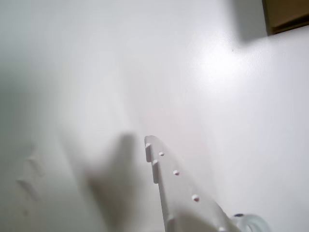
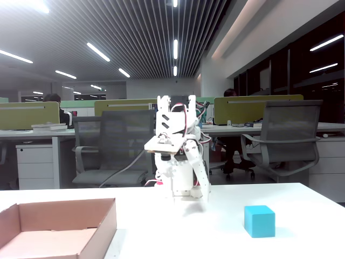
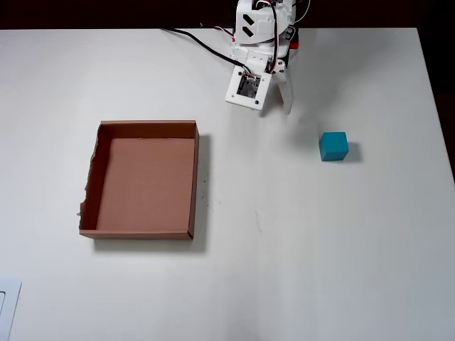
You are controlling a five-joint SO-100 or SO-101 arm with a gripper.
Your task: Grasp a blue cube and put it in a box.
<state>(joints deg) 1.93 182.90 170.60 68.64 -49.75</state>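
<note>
The blue cube (image 3: 333,146) rests on the white table, right of and a little in front of the arm; the fixed view shows the blue cube (image 2: 259,220) at the lower right. Far to the left lies the brown cardboard box (image 3: 193,177), with nothing inside; in the fixed view the box (image 2: 109,222) is at the lower left. A corner of the box (image 1: 289,14) shows at the wrist view's top right. My gripper (image 3: 277,106) hangs folded near the arm's base, pointing down at the table, well apart from the cube. It looks open and holds nothing. One white finger (image 1: 178,188) fills the wrist view's bottom; the cube is out of that view.
The white table (image 3: 298,241) has its far edge just behind the arm's base (image 3: 266,28). Cables (image 3: 202,44) trail left from the base. Office chairs and desks stand beyond the table in the fixed view.
</note>
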